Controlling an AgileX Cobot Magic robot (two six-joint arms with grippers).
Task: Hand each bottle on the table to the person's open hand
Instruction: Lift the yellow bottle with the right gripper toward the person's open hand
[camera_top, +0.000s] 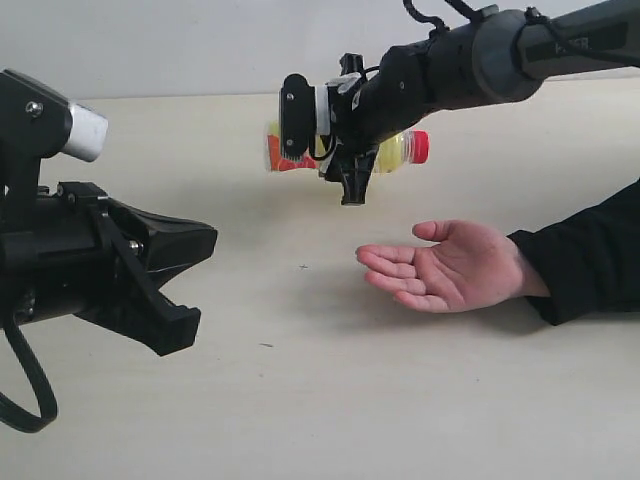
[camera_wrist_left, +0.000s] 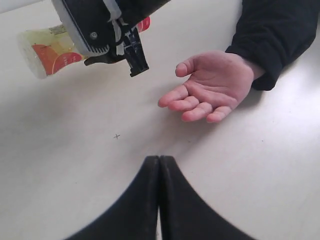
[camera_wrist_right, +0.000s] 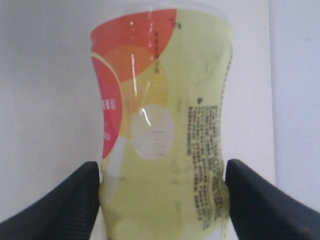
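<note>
A yellow-labelled bottle (camera_top: 395, 152) with a red cap (camera_top: 419, 146) hangs sideways in the air, and my right gripper (camera_top: 345, 165) is shut on its body. In the right wrist view the yellow bottle (camera_wrist_right: 162, 125) fills the frame, pinched between both black fingers (camera_wrist_right: 70, 200). The person's open hand (camera_top: 445, 265) rests palm up on the table (camera_top: 300, 400), below and to the right of the held bottle, not touching it. My left gripper (camera_top: 205, 240) hovers at the left, shut and empty; its closed tips (camera_wrist_left: 159, 159) point toward the hand (camera_wrist_left: 207, 85). No other bottle shows.
A black sleeve (camera_top: 590, 250) covers the person's forearm at the right edge. A small dark cross mark (camera_wrist_left: 117, 136) sits on the tabletop between my left gripper and the hand.
</note>
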